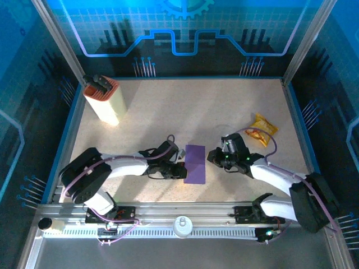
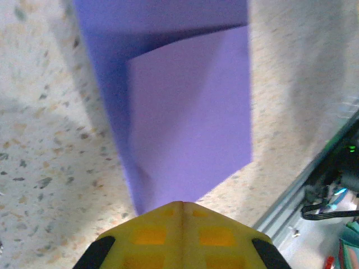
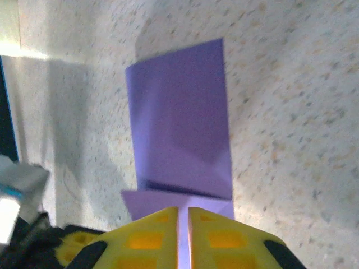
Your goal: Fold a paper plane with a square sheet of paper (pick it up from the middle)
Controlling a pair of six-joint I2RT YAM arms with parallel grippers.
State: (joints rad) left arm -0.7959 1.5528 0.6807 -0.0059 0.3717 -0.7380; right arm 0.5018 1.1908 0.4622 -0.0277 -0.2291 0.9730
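1. A speckled beige table forms the floor of the booth, edged by a blue rim.
2. The back wall glows blue, marked with a grid, circuit lines and a gear.
3. Dark blue side walls close it in; slanted metal posts stand at the back corners.
4. A metal rail runs along the near edge.

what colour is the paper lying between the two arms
Plain purple, no pattern. The square sheet of paper shows best in the right wrist view.
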